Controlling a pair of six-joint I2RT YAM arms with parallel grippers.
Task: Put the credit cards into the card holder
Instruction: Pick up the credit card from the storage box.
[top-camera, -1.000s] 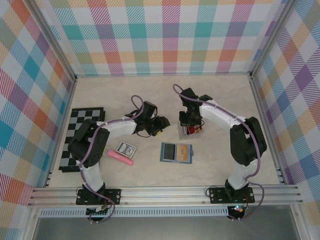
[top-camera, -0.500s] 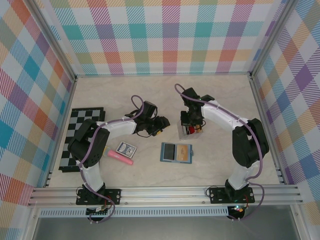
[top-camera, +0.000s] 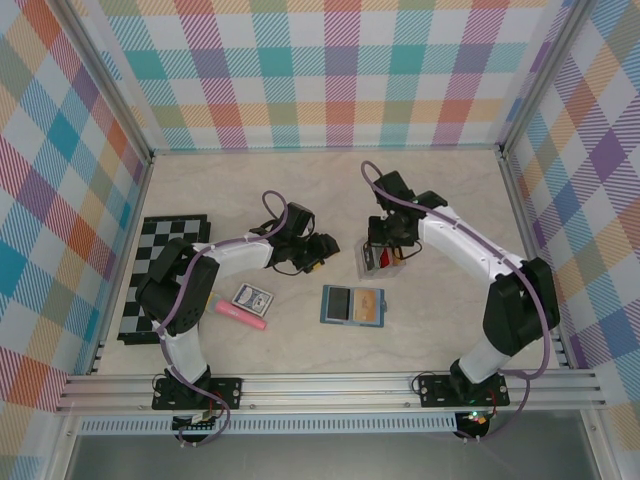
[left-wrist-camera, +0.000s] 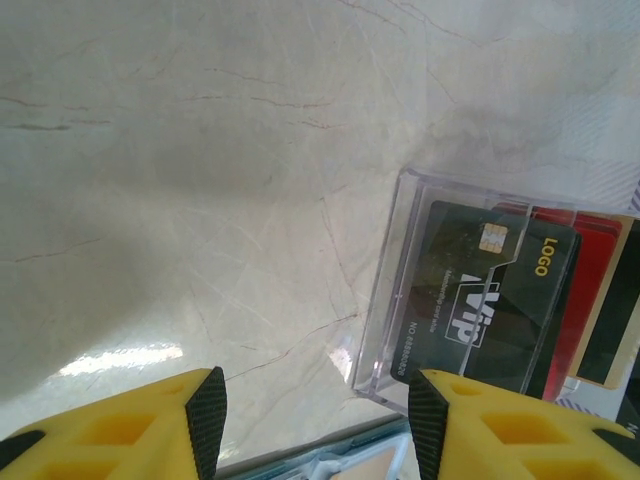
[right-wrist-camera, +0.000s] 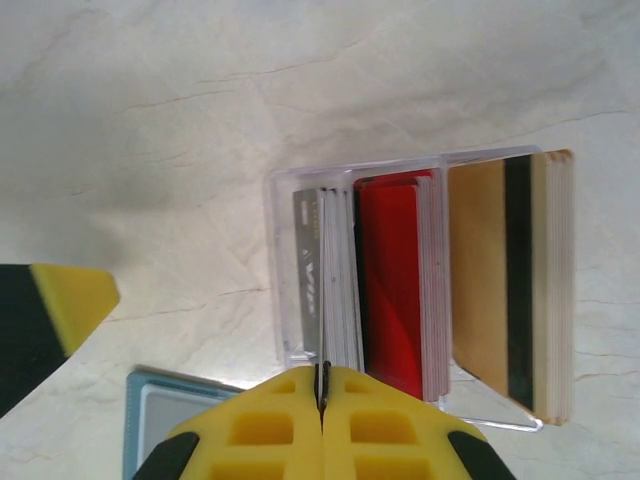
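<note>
Jaws, right gripper (right-wrist-camera: 322, 400): pinched shut on a thin dark edge, likely one of the credit cards (right-wrist-camera: 390, 280).
Jaws, left gripper (left-wrist-camera: 318, 425): half open, empty, beside tray (right-wrist-camera: 350, 166).
Card holder (top-camera: 353, 305): open, just nearside of tray.
Tip: lift straight up, keep the card square, enter the slot edge-first.
Views: left wrist shows a black chip card's face; right wrist shows grey, red and gold stacks.

Credit cards (right-wrist-camera: 395, 280): red, grey, tan-gold with a black stripe
Card holder (top-camera: 352, 305): teal-blue
Bench (top-camera: 250, 185): cream, marbled
Walls (top-camera: 340, 70): pastel plaid
Chessboard (top-camera: 165, 236): black-and-white checks
Stick (top-camera: 240, 313): pink
Card box (top-camera: 251, 297): blue-and-white pattern
Right fingers (right-wrist-camera: 260, 440): yellow, black pads
</note>
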